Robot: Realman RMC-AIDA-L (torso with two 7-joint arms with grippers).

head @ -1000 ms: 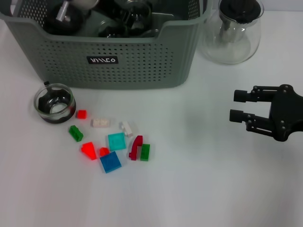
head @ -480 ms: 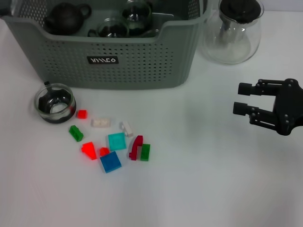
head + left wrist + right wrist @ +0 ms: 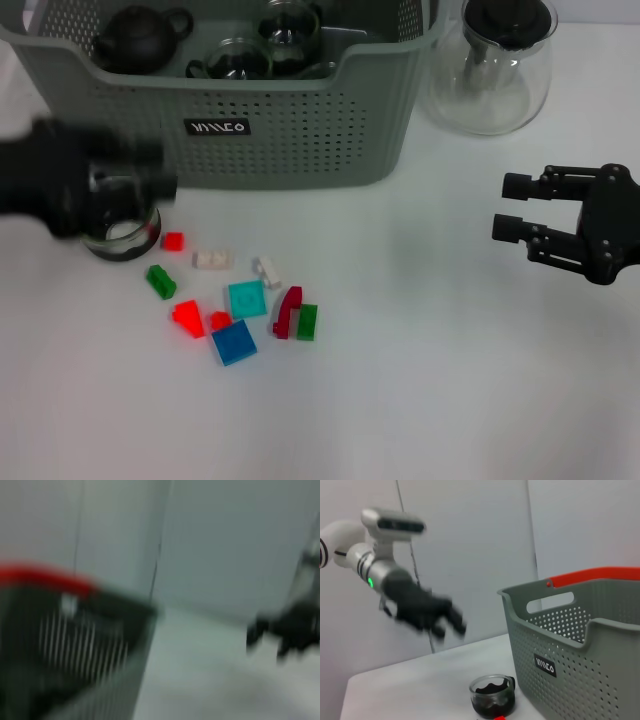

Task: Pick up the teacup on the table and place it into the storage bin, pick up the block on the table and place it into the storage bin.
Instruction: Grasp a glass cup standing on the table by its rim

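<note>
The teacup (image 3: 122,232), a small glass cup with a dark, wavy-edged lower part, stands on the white table just in front of the storage bin's (image 3: 290,140) left corner; it also shows in the right wrist view as teacup (image 3: 492,696) beside the bin (image 3: 580,645). Several small coloured blocks lie to its right, among them a blue block (image 3: 233,342) and a teal block (image 3: 246,298). My left gripper (image 3: 165,170) is a moving blur above the teacup's far side, fingers apart and empty; the right wrist view shows this left gripper (image 3: 451,622) raised above the table. My right gripper (image 3: 510,207) hovers open at the right, empty.
The bin holds a dark teapot (image 3: 140,38) and glass cups (image 3: 240,60). A glass jug (image 3: 495,65) with a black lid stands right of the bin. The left wrist view shows a blurred bin wall (image 3: 75,645) with a red handle.
My left arm, over the bin a second ago and then out of sight, has swept in from the left over the teacup. The right gripper drew slightly right, then held still.
</note>
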